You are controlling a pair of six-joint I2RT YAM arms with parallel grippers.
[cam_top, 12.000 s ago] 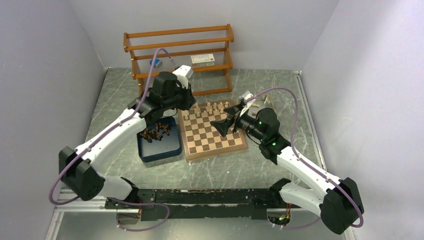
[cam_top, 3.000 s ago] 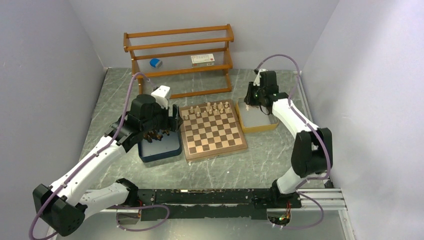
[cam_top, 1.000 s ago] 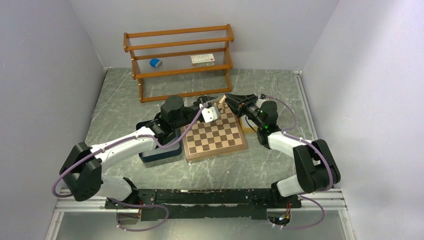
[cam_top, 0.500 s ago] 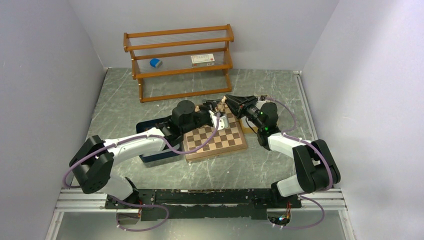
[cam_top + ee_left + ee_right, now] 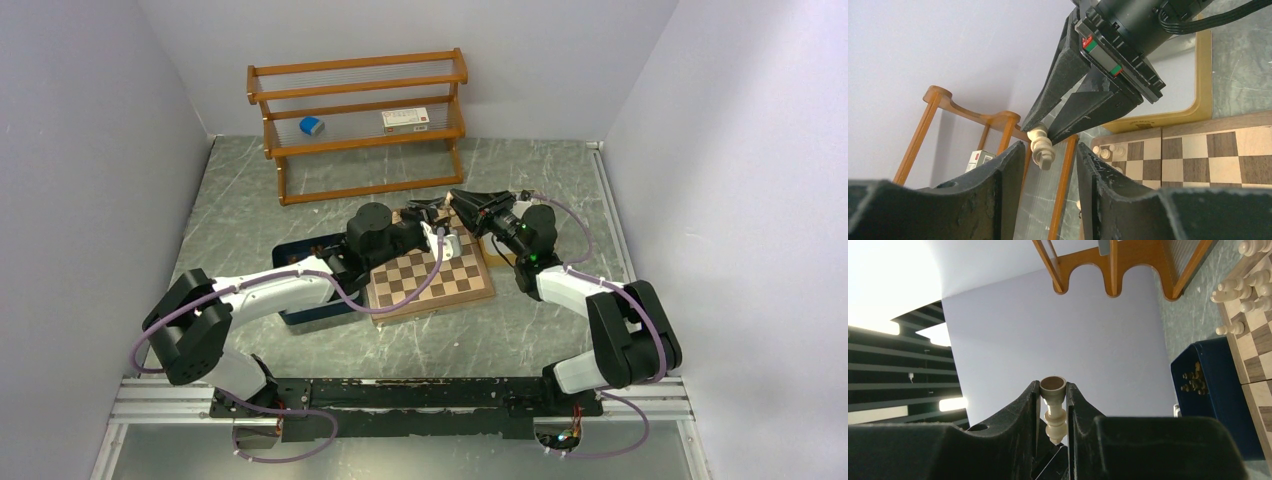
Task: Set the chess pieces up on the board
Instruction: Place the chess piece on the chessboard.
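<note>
We grip a pale cream turned chess piece in our closed right pincer over the far edge of the square checked wooden board, while our open left pincer flanks it on both sides, not touching.

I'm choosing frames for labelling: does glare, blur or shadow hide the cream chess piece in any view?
Right wrist: blown-out glare at upper left, but the cream chess piece is sharp against the wall. Left wrist: its own fingers are slightly soft, the piece crisp. Top external: even light, the piece too small to make out.
</note>
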